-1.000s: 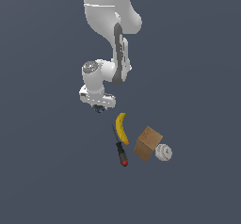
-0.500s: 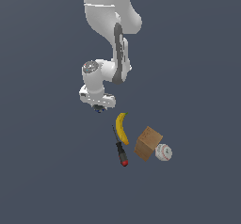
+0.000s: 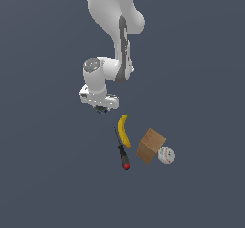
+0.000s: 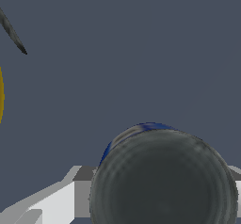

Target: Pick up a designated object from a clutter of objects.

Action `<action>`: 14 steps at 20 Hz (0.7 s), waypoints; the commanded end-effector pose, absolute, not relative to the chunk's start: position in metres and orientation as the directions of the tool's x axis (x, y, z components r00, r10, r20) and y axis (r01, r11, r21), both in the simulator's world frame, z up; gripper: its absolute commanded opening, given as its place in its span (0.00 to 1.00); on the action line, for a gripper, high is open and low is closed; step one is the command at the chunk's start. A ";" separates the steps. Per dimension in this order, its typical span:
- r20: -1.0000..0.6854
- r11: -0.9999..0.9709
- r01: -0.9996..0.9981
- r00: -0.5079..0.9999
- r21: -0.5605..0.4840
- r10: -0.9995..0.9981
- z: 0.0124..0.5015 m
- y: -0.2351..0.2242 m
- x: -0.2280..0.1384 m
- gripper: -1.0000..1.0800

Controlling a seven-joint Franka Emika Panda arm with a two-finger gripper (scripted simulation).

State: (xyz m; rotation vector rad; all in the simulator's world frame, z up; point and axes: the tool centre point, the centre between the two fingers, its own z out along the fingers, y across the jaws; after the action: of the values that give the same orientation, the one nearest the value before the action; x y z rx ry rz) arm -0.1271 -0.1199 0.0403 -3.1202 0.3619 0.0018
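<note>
The small dark round can (image 4: 162,180), with a blackish top and a blue band, sits between my gripper's fingers (image 4: 56,202) in the wrist view, and both fingers touch its sides. In the exterior view my gripper (image 3: 100,108) hangs to the exterior view's left of the clutter, and only a dark-and-blue speck of the can (image 3: 101,110) shows under it. The yellow banana (image 3: 124,129), black-and-red screwdriver (image 3: 122,153), brown cardboard box (image 3: 150,145) and white baseball (image 3: 166,155) lie apart from the gripper.
In the wrist view the banana's edge (image 4: 1,96) and the screwdriver's dark tip (image 4: 13,36) show at the picture's side. The dark grey floor (image 3: 201,78) spreads all around.
</note>
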 end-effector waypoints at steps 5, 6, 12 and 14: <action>0.000 -0.973 -0.229 0.973 0.000 -0.229 0.078 -0.109 -0.104 0.00; 0.000 -0.973 -0.230 0.973 0.001 -0.230 0.085 -0.107 -0.100 0.00; 0.000 -0.973 -0.230 0.973 0.003 -0.230 0.133 -0.094 -0.071 0.00; 0.000 -0.973 -0.230 0.973 0.003 -0.230 0.149 -0.090 -0.061 0.00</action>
State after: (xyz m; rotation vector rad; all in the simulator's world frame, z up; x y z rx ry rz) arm -0.0685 -0.0931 0.1360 -3.1231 0.3637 0.0010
